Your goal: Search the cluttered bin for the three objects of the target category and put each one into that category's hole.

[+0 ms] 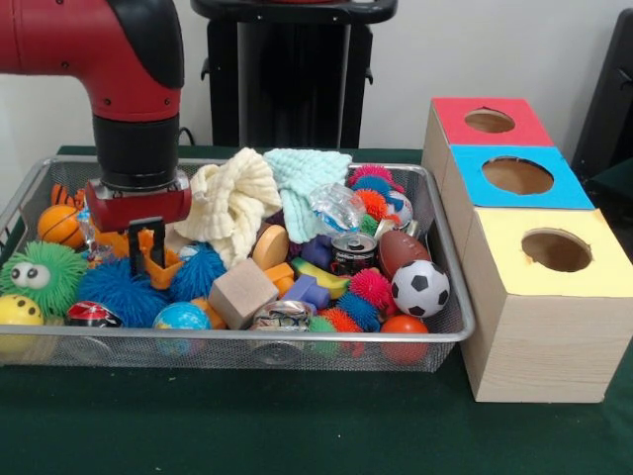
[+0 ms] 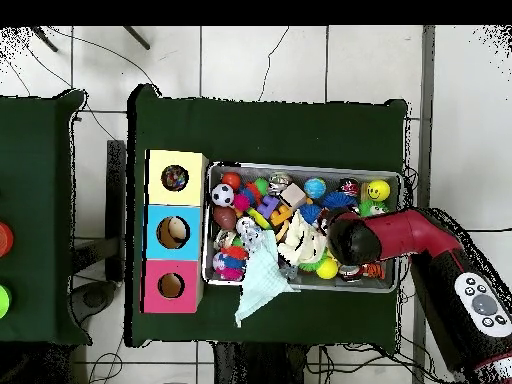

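Front view: close and low across the bench (image 1: 297, 435), facing the robot. Overhead view: high, straight down, base at right. Shared: bin (image 1: 450, 332) (image 2: 400, 180) and three boxes.

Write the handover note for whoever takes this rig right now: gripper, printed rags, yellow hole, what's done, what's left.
Gripper: low in the bin, at its left end in the front view, by an orange toy; open or shut unclear.
Yellow box's hole: the overhead view shows something multicoloured inside; count unclear.
Printed rags: none plainly visible in the clutter; any could lie under the cream cloth or mint cloth.
Left: keep searching and drop any remaining rags into the yellow hole.
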Action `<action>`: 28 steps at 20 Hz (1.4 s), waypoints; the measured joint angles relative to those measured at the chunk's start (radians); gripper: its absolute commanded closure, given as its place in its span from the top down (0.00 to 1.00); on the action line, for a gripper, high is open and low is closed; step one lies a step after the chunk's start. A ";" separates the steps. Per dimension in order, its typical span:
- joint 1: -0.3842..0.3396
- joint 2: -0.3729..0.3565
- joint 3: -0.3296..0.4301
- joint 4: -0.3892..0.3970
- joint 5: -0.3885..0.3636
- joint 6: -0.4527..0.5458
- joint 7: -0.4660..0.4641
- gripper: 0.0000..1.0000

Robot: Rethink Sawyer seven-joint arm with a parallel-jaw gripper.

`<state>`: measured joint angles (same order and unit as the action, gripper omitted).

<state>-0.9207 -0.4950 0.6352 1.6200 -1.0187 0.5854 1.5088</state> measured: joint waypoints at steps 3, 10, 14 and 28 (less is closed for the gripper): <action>0.030 -0.048 -0.025 0.040 0.010 -0.014 0.002 0.00; 0.104 -0.137 -0.071 0.129 0.088 -0.058 0.023 0.00; 0.143 -0.163 -0.096 0.169 0.155 -0.104 0.025 0.00; 0.180 -0.150 -0.182 0.181 0.234 -0.209 0.025 1.00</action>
<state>-0.7407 -0.6447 0.4528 1.8010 -0.7850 0.3769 1.5339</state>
